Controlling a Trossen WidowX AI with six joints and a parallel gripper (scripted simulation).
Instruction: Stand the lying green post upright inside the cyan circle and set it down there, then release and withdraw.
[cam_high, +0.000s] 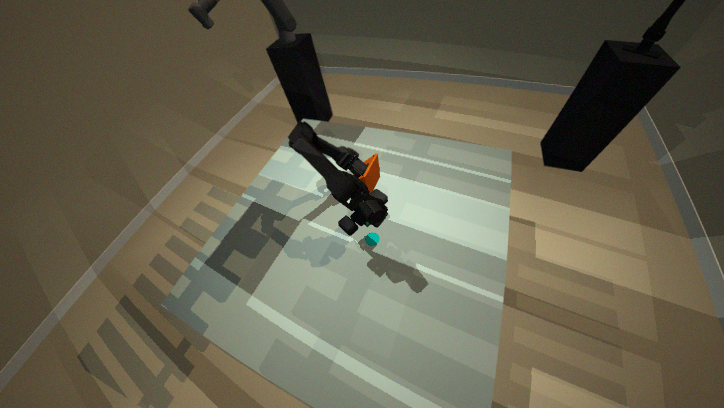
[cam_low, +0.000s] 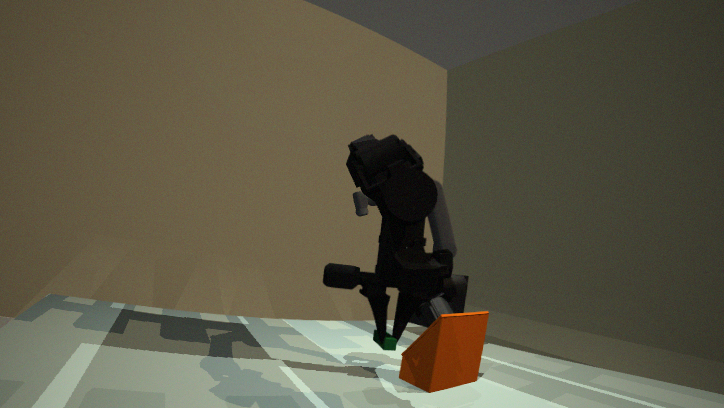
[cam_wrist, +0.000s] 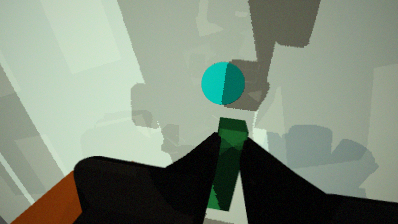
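The jaws are squeezed tight on the green post (cam_wrist: 228, 165) — gripping its sides. It looks small, hard and light, maybe slippery. The cyan circle (cam_wrist: 223, 83) is near.

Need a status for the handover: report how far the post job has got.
Done: the gripper is shut on the green post.
In hand: carrying it toward the cyan circle, which lies just ahead of the post's tip in the wrist view.
Left: stand it upright inside the circle, set it down, release and withdraw.

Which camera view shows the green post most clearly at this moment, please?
The wrist view: the green post runs lengthwise between the hand's fingers. The exterior view shows only its lower end, and in the top view it is barely a speck.
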